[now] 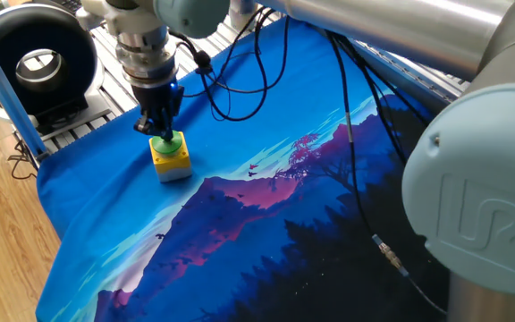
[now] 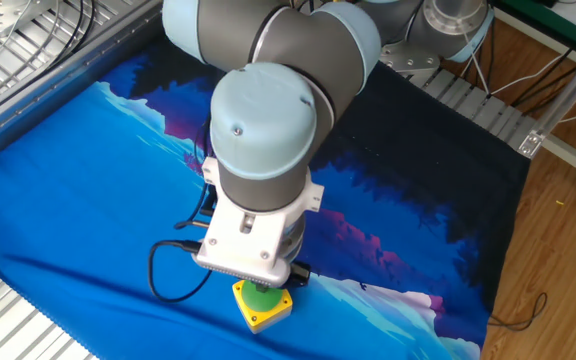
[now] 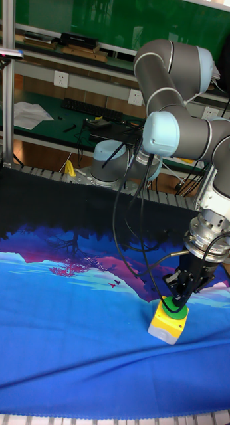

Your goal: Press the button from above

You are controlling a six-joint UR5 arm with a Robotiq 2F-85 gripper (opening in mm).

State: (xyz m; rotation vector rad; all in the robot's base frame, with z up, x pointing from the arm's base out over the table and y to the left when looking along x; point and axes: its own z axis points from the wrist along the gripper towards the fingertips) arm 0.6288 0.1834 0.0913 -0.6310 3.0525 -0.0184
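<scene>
Blue cloth (image 1: 266,134) with a mountain picture covers the tabletop, and I see wood floor past its left edge. From one fixed view, the button (image 1: 168,143) sits near the left edge of the tabletop, a green dome on its yellow box (image 1: 172,161). The gripper (image 1: 159,128) points straight down at it, and its dark fingers (image 1: 154,121) reach the green dome. I cannot tell from here if the fingers are open or closed. A black cable (image 1: 231,89) loops over the cloth behind the arm. A black round fan (image 1: 36,59) stands past the far left corner.

From the other fixed view, the big grey arm (image 2: 268,130) covers only the back of the button's green dome. Most of the green and of the yellow box (image 2: 264,314) show, close to the near edge of the tabletop. The fingers are hidden here.

From the tall fixed view, the button (image 3: 173,310) sits toward the right of the cloth (image 3: 62,319), near the front edge. The gripper (image 3: 179,295) comes down from above, and the fingers (image 3: 175,292) touch the green top. I still cannot see if there is a gap between them.
</scene>
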